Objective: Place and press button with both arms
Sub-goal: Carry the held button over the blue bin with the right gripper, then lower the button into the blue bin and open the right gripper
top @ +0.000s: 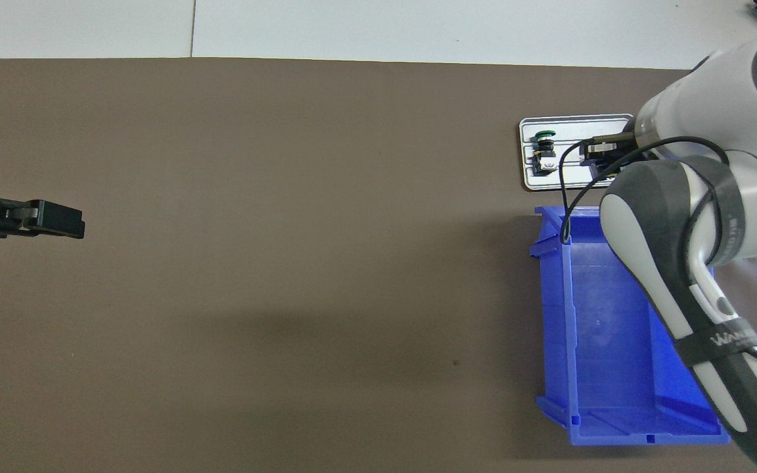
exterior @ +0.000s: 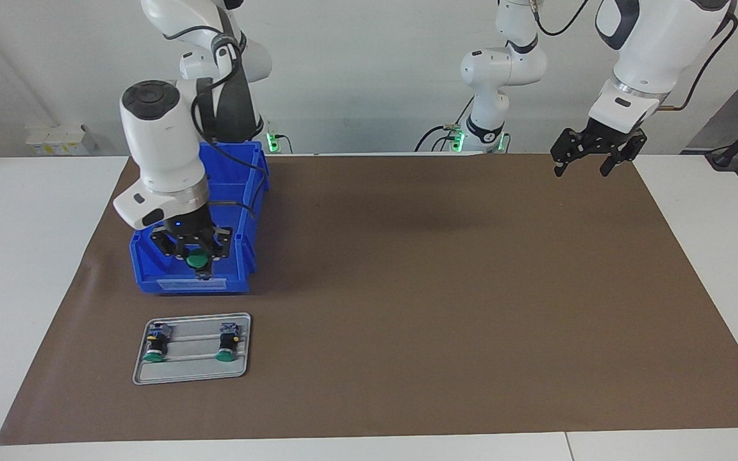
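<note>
- Right pincer (exterior: 197,255) clenched on a button (exterior: 198,259), over the tray.
- Two buttons already on tray (exterior: 193,374), just beside bin; 3rd placing + pressing left, I judge.
- Left pincer (exterior: 590,165) released, waits well apart from bin.

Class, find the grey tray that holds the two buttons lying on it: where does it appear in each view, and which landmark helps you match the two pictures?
Facing view: the grey tray lies low in the picture, toward the right arm's end of the table, below the blue bin.
Overhead view: the tray sits high up, above the bin, partly covered by the right arm.
Shared landmark: the blue bin beside it, nearer to the robots.
</note>
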`<action>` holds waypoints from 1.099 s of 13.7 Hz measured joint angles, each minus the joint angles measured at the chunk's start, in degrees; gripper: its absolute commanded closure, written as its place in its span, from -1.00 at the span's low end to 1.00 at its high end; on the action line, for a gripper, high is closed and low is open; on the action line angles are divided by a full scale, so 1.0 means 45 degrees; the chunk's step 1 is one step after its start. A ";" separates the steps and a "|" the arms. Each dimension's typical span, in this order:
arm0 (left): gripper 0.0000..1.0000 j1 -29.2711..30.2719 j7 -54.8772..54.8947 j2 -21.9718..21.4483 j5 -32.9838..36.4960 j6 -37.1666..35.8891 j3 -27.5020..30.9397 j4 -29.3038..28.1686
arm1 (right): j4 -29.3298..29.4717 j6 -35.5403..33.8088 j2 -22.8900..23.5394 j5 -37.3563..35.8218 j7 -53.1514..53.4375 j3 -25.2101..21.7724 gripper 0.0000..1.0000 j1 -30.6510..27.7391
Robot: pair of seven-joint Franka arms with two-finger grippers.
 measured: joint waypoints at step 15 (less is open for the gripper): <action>-1.00 0.0000 0.0000 0.0000 0.0000 0.0000 0.0000 0.0000 | -0.8011 0.5719 -0.2414 0.0956 -0.0239 0.0023 1.00 -0.0901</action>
